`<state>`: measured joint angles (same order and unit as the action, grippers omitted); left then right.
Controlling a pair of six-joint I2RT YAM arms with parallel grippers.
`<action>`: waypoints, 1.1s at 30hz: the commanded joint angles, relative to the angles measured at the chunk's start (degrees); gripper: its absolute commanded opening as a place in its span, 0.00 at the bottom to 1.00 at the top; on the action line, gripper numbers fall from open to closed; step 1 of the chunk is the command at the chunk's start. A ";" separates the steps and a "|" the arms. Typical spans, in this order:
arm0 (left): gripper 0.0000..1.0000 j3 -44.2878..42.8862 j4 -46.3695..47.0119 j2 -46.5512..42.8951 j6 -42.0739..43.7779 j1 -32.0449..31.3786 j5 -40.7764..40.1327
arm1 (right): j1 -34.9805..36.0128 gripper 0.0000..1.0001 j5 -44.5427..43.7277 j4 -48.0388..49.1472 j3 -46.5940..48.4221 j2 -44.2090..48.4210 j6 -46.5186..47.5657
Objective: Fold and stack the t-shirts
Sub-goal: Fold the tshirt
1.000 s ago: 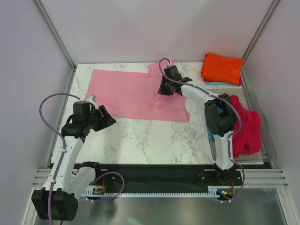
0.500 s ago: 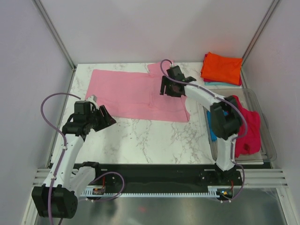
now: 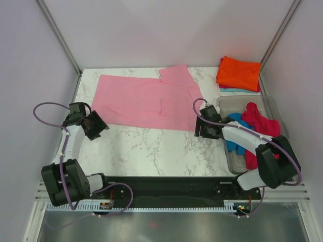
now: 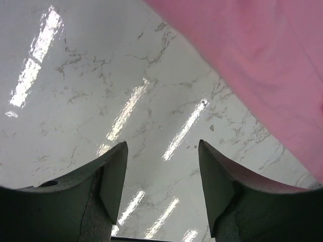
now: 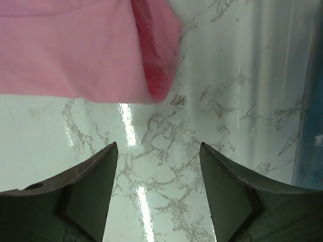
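The light pink t-shirt [image 3: 146, 101] lies spread flat across the back of the marble table, one sleeve at the back middle. My left gripper [image 3: 97, 127] is open and empty at the shirt's near left corner; the left wrist view shows the pink cloth [image 4: 262, 60] at upper right. My right gripper [image 3: 202, 129] is open and empty just off the shirt's near right corner, whose hem [image 5: 151, 75] shows in the right wrist view. An orange t-shirt [image 3: 239, 72] lies folded on a pale blue one at back right. Crimson-pink [image 3: 262, 121] and bright blue [image 3: 234, 138] t-shirts lie crumpled in the bin.
A clear plastic bin [image 3: 237, 104] stands at the right edge and holds the crumpled shirts. Grey walls close the left, back and right sides. A black rail [image 3: 166, 186] runs along the near edge with the arm bases.
My right gripper let go of the shirt's middle and drew back to its near right corner. The shirt now lies flatter. My left gripper shifted left and down. The crumpled shirts sit unchanged in the bin.
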<state>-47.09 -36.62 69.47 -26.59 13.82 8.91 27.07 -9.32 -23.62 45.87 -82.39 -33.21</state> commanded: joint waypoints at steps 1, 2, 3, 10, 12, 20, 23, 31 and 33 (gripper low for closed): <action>0.66 -3.96 3.84 2.50 -2.33 0.76 -1.78 | -0.26 0.73 -2.89 3.93 1.67 -1.10 0.42; 0.66 -5.97 3.75 3.90 -2.41 0.68 -2.48 | -0.35 0.73 -2.81 4.45 1.94 -2.59 0.78; 0.66 -6.87 3.66 4.79 -2.50 0.68 -4.93 | -0.79 0.73 -2.02 5.94 2.12 -3.47 0.95; 0.68 -12.84 4.71 12.87 -4.34 4.27 -11.54 | -1.84 0.67 2.29 11.31 1.78 -8.75 2.19; 0.68 -13.55 5.77 14.81 -4.79 5.24 -12.15 | -2.89 0.64 3.17 12.45 1.16 -8.84 2.01; 0.67 -15.58 11.03 25.18 -6.37 7.88 -10.42 | -9.40 0.50 15.11 18.51 -2.53 -10.51 2.71; 0.67 -16.80 14.38 28.68 -5.40 8.06 -10.49 | -10.37 0.48 16.70 19.74 -3.50 -10.34 2.89; 0.63 -19.44 17.72 34.50 -2.94 8.15 -9.61 | -10.90 0.47 18.99 20.98 -4.03 -10.51 3.42; 0.61 -19.27 17.81 35.20 -3.46 8.24 -9.96 | -11.07 0.47 19.16 21.07 -4.03 -10.60 3.42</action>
<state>-64.69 -21.74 103.50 -30.59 21.67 -0.95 16.21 8.01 -1.96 43.20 -91.33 -30.61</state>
